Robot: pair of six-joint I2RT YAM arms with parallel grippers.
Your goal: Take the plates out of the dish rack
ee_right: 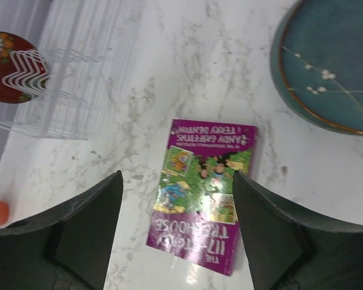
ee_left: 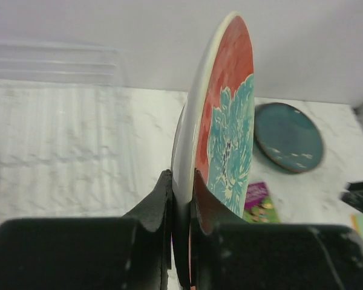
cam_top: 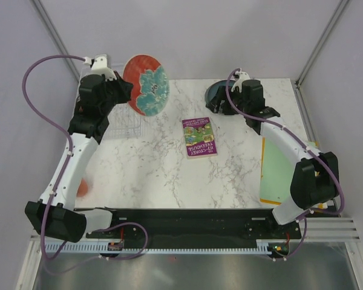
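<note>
Red floral plate [cam_top: 146, 84]: upright on edge, in the air above dish rack [cam_top: 126, 125]
Left gripper [ee_left: 181, 199]: clamped on the plate's left rim
Right gripper [ee_right: 176, 181]: jaws spread, nothing held, over purple book [ee_right: 202, 187]
Risk 1: pinch on rim only, so the plate may swing or slip; a drop would likely hit the rack or second red plate [ee_right: 9, 66] in it
Risk 2: set-down could knock teal plate [ee_right: 333, 66] or land on the book
Text: book reads "117-Storey Treehouse", "Andy Griffiths", "Terry Denton"

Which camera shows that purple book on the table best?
The right wrist view: the purple book lies close below, its cover pictures clear. The top view shows it whole but small. The left wrist view catches only a corner beside the red plate.
</note>
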